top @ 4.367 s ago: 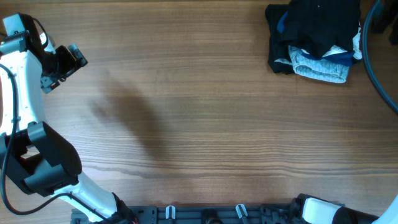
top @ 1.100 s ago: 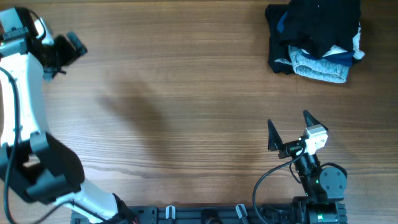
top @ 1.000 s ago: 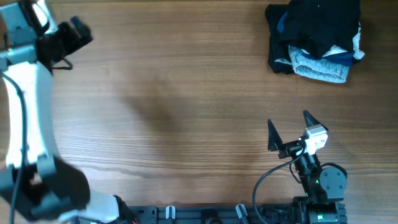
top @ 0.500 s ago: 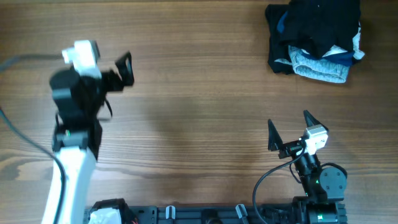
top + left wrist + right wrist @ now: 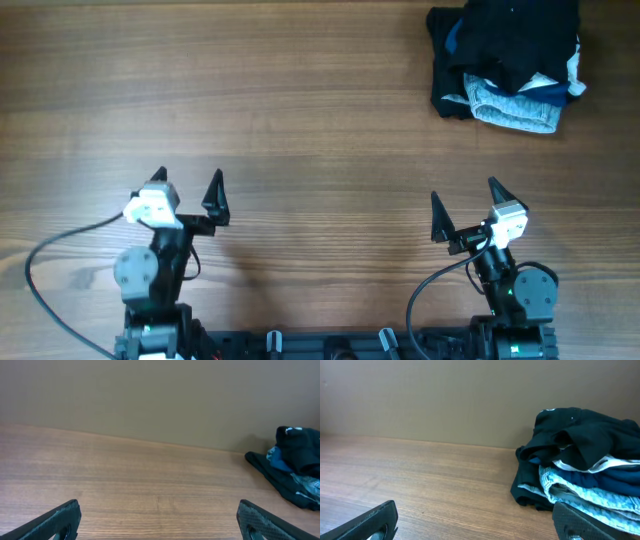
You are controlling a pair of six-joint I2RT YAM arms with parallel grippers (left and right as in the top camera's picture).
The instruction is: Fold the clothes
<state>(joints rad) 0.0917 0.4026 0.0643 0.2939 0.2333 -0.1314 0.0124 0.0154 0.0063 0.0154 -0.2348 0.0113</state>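
Observation:
The plain black T-shirt is not spread anywhere in view; I cannot pick it out. My left gripper [image 5: 189, 186] is open and empty, well above bare wood at the front left; its wrist view shows both fingers wide apart [image 5: 160, 525]. My right gripper [image 5: 463, 196] is open and empty at the front right, also wide apart in its wrist view [image 5: 477, 527]. Both point towards the far side of the table [image 5: 300, 120].
A heap of blue, white and dark garments [image 5: 505, 58] lies at the far right corner. It also shows in the left wrist view [image 5: 295, 465] and, closer, in the right wrist view [image 5: 580, 460]. A plain wall [image 5: 420, 395] stands behind the table.
My left arm has swung from the far left edge to the front left, gripper open and well above the table. The right arm has come down to the front right, and the heap has not moved.

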